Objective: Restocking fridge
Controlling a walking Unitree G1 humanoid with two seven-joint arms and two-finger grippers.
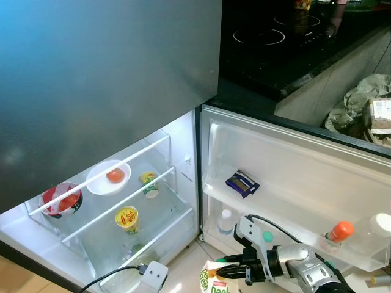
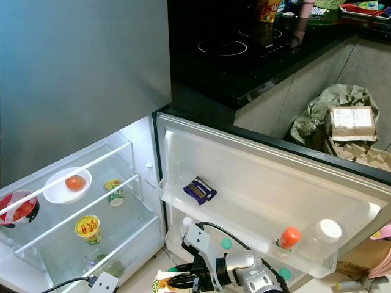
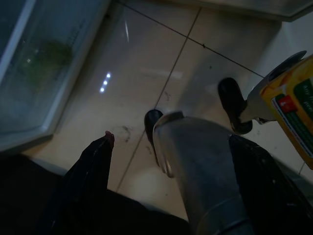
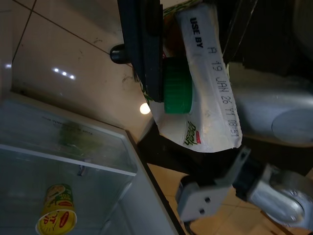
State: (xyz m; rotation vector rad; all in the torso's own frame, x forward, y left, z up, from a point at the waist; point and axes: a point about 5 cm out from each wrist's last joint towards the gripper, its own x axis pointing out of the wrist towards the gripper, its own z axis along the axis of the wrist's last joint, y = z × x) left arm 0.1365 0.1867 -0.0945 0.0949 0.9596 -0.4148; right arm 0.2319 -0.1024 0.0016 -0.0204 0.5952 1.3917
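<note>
My right gripper (image 1: 231, 267) was low at the near edge of the scene, just in front of the open fridge door, with its black fingers (image 4: 142, 44) clamped on the top of a juice carton (image 4: 203, 93); the fingers pressed beside the green cap (image 4: 177, 91), and "USE BY" and a date were printed on the carton's white top fold. In the head view the carton's green and yellow face sat at the bottom of the frame, over the pale tiled floor (image 3: 146, 83), outside the fridge. My left gripper (image 3: 166, 161) hung low near the floor to the left of the carton; I could not tell how far its fingers were apart, since the view was dark. To the left, inside the lit fridge compartment (image 1: 177, 201), the upper glass shelf carried a white bowl with a tomato (image 1: 114, 176), a red and white bowl (image 1: 61, 199) to its left, and a small yellow cup (image 1: 148, 183) lying to its right. The lower shelf held a yellow noodle cup (image 1: 127, 218). The open door's upper shelf (image 1: 220, 189) held a dark blue packet (image 1: 242, 183), with an orange-capped bottle (image 1: 340, 231) and a white-capped jar (image 1: 377, 227) on the right. A black cooktop (image 1: 275, 36) lay far behind.
</note>
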